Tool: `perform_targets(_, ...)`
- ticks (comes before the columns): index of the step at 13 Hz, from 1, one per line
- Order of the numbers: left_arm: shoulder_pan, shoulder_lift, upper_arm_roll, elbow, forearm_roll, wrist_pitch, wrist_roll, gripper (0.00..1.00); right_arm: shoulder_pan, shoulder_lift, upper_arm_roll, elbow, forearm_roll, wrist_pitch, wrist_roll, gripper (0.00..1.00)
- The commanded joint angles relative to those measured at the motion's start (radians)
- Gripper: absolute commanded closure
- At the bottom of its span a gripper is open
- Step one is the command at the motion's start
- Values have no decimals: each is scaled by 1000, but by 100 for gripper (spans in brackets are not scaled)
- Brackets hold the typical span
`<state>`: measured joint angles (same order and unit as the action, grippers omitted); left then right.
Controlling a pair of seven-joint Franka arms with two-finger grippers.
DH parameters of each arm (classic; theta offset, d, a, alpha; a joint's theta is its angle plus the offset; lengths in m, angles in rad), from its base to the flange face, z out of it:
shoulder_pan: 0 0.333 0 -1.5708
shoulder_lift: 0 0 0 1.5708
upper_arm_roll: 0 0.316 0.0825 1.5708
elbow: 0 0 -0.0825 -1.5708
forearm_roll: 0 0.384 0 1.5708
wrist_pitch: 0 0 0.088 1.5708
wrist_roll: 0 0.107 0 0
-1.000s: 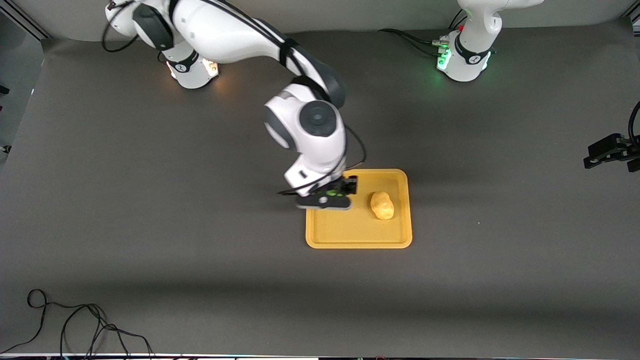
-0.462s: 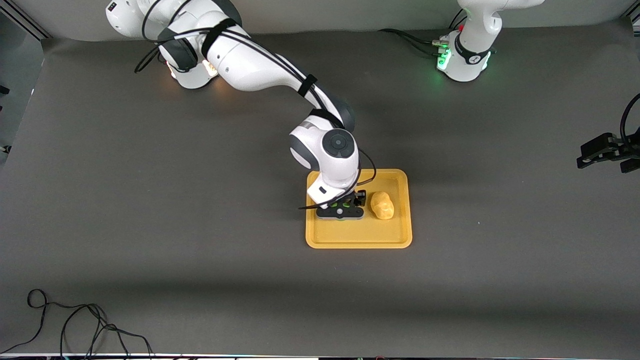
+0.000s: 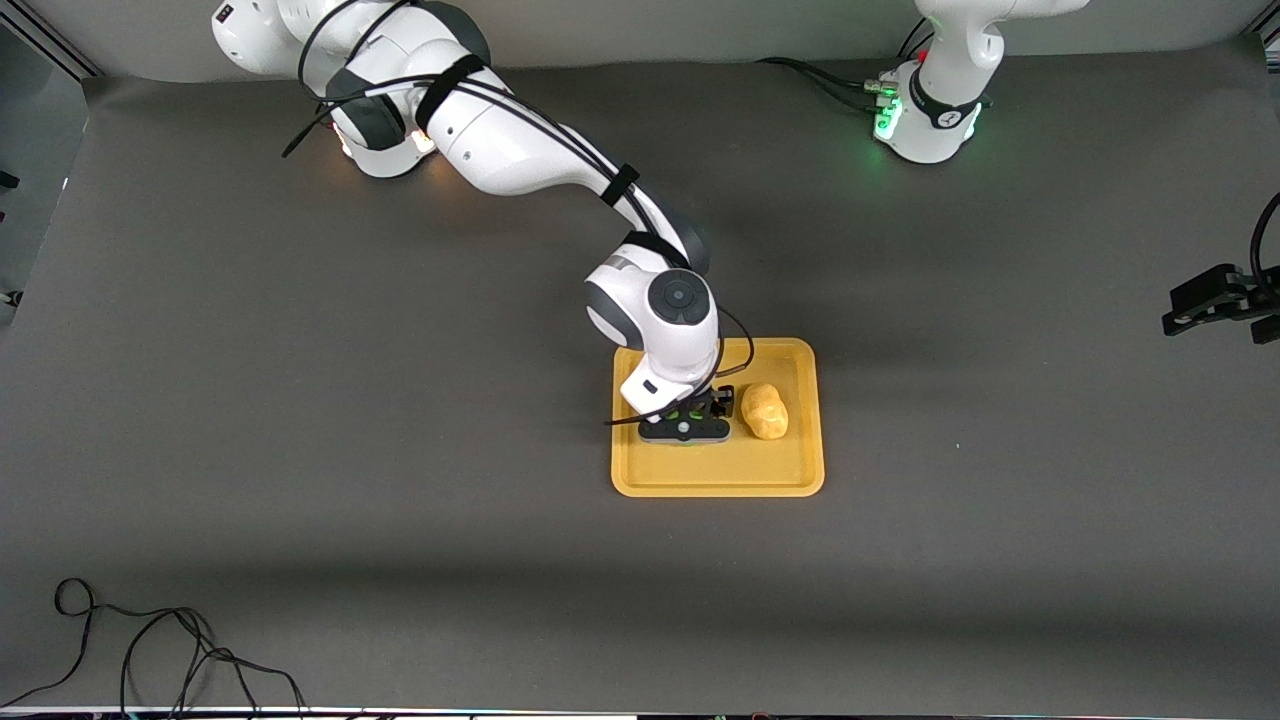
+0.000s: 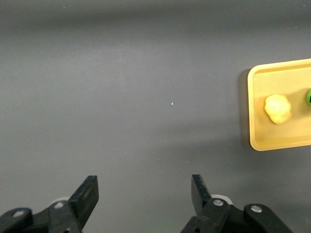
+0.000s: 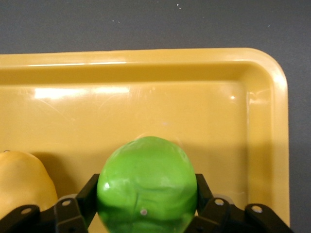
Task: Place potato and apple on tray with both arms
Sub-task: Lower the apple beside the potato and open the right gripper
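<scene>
There, right gripper (image 3: pixel 684 428) clamped on round glossy green apple (image 5: pixel 146 184) low over flat orange-yellow plastic tray (image 3: pixel 718 475), lumpy tan-yellow potato (image 3: pixel 765 410) lay on tray beside it, left gripper (image 4: pixel 143 199) waited, fingers apart, over bare dark grey table (image 3: pixel 300 400).

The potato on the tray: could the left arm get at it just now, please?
Probably yes: the potato lies bare on the tray, and the left gripper is open, though the right gripper holds the apple close beside it.
</scene>
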<state>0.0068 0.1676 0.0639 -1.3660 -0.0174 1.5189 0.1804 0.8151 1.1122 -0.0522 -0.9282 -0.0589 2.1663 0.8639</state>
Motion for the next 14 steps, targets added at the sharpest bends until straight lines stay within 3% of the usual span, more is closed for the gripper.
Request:
perform_targets(1,-5,-10,11,10,16,-22,17,14,6,31,0,37,-16,15,18,63)
perform_targets(2,-5,-10,11,10,16,-23,17,14,6,32,0,37,-15,15,21,45)
perform_targets(3,-5,-10,11,10,16,-22,14,14,6,32,0,37,-13,15,30,0)
perform_targets(8,-5,-10,11,10,16,-20,17,14,4,-15,-3,37,-15,-44,33,0)
perform_targets(14,-4,-10,11,10,16,-17,17,14,-45,-199,-14,35,-15,-261,-31,0)
